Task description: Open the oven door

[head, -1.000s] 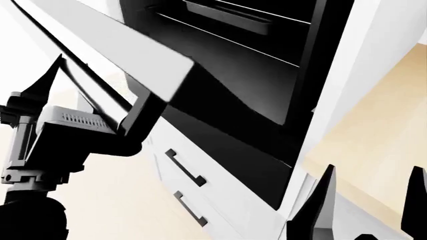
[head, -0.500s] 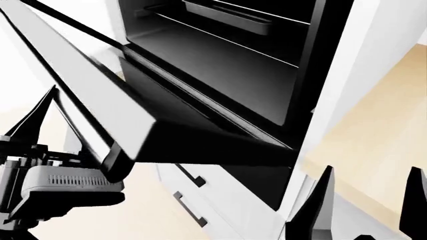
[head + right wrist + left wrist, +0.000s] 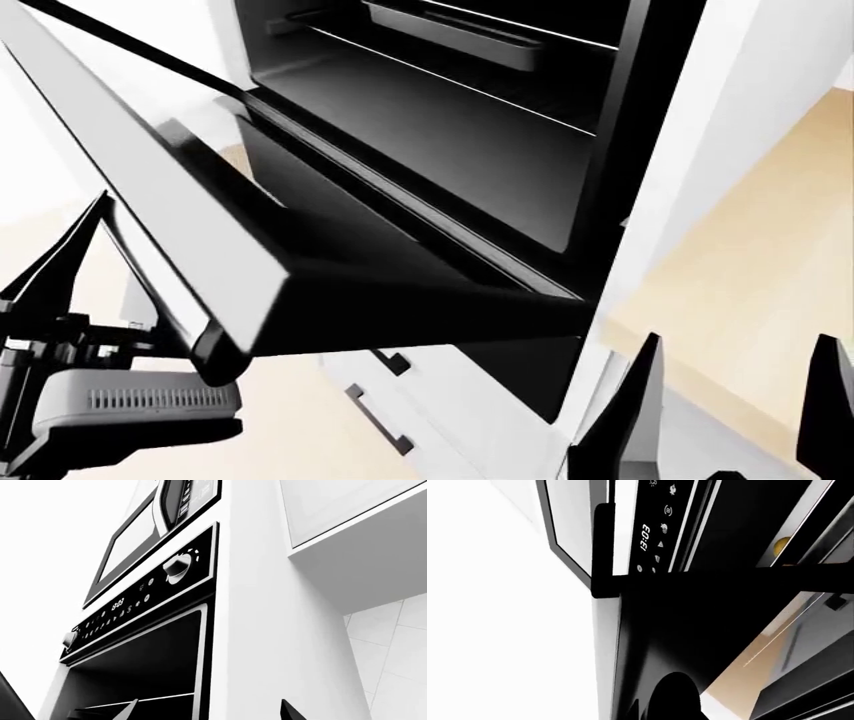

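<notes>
In the head view the left gripper [image 3: 127, 300] sits low at the left, its dark fingers [image 3: 60, 255] pointing up and close together, at the handle of the oven door [image 3: 200, 260]. Whether they press on that handle cannot be told. Its pale grey wrist housing [image 3: 134, 405] lies just below the door's front corner, with the black arm links beside it. The right gripper [image 3: 731, 400] rises from the lower right corner, two black tapered fingers well apart, upright, with nothing between them.
</notes>
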You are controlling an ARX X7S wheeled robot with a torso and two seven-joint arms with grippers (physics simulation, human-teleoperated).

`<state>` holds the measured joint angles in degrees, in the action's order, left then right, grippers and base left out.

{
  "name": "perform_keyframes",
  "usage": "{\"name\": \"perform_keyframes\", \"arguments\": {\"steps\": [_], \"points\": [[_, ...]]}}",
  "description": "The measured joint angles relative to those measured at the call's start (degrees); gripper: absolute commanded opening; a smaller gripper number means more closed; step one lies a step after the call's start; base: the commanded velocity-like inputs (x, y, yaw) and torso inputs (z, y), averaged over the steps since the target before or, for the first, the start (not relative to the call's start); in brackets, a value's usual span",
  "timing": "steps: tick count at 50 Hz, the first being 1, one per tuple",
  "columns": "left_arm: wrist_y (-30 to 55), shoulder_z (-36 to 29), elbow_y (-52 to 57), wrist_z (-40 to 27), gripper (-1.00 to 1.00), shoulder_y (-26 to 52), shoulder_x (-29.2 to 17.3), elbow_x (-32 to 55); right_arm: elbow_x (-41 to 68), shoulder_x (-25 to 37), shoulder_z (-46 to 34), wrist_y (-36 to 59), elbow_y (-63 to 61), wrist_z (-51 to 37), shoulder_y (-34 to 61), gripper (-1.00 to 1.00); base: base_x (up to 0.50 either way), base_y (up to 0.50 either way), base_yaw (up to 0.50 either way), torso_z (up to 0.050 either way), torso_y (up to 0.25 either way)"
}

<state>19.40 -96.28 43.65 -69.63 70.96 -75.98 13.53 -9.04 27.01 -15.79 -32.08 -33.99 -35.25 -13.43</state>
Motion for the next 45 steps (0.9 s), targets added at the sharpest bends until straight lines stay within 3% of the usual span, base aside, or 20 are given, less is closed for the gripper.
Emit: {"name": "perform_keyframes", "arguments": {"steps": [21, 26, 30, 37, 45], "points": [[-3.01, -0.44, -0.37, -0.35, -1.0, -4.84, -3.29, -4.53, -0.09, 0.11, -0.26, 0.02, 0.33, 0.04, 0.21, 1.0, 0.0, 0.0, 0.0, 0.002, 0.01], [-3.56, 3.37, -0.19, -0.03, -1.0, -10.6, -4.59, -5.8, -0.1, 0.13, -0.3, -0.11, 0.39, -0.02, 0.18, 1.0, 0.0, 0.0, 0.0, 0.002, 0.009], [-3.87, 14.24, -0.21, 0.41, -1.0, -22.46, -4.68, -6.93, -0.12, 0.14, -0.36, -0.19, 0.42, -0.04, 0.18, 1.0, 0.0, 0.0, 0.0, 0.003, 0.009], [-5.55, 43.97, -1.13, 4.2, -1.0, -50.98, -1.25, -9.83, -0.21, 0.16, -0.49, -0.41, 0.49, -0.11, 0.07, 1.0, 0.0, 0.0, 0.0, 0.001, 0.008], [-7.83, 64.66, -2.39, 12.36, -1.0, -66.84, 4.96, -13.63, -0.21, 0.21, -0.56, -0.67, 0.57, -0.22, -0.03, 1.0, 0.0, 0.0, 0.0, 0.001, 0.006]]}}
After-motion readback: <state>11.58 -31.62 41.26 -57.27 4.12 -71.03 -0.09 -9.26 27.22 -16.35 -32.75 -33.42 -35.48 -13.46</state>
